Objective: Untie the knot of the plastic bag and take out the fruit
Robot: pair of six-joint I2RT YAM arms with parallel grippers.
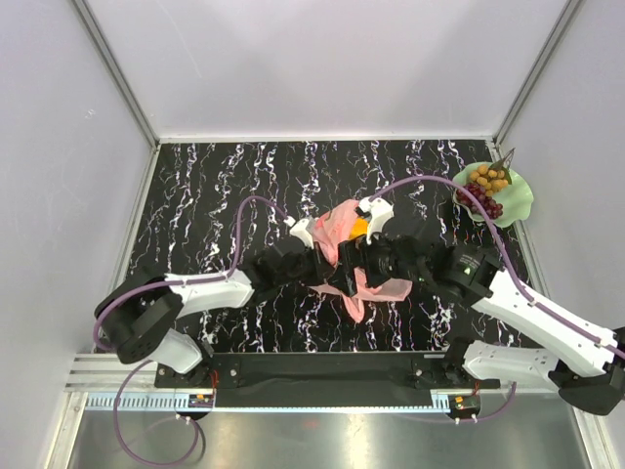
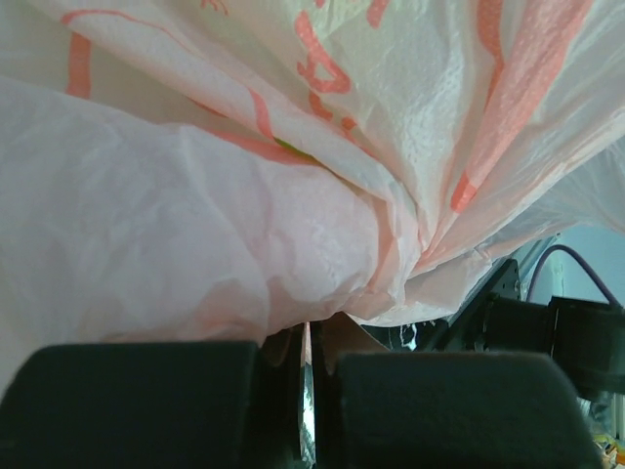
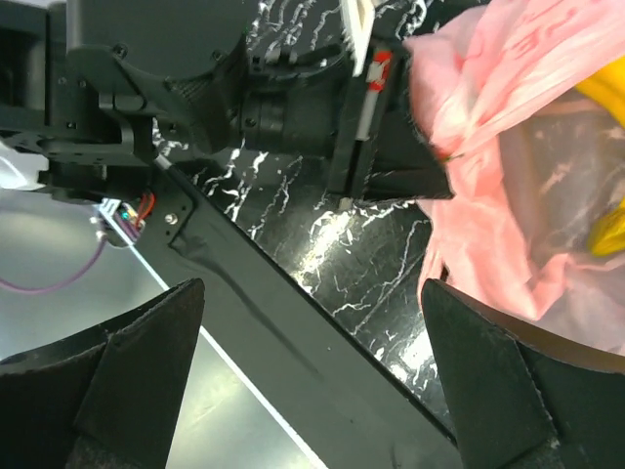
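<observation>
The pink plastic bag [image 1: 342,234] lies crumpled at the table's middle, and yellow banana [image 1: 358,227] shows through its top. My left gripper [image 1: 330,256] is shut on a fold of the bag; its wrist view is filled with bag film [image 2: 293,195] gathered just above the left gripper [image 2: 308,352]. My right gripper [image 1: 354,278] is open wide and empty beside the bag [image 3: 508,147]; in its wrist view the right gripper [image 3: 312,293] has one finger against the film, with banana [image 3: 607,230] inside. Grapes [image 1: 485,202] and brown fruits [image 1: 487,177] lie on the green plate [image 1: 522,200].
The green plate stands at the far right corner by the enclosure wall. The black rail [image 1: 322,369] and metal ledge run along the near edge. Both arms' purple cables [image 1: 244,220] arc over the table.
</observation>
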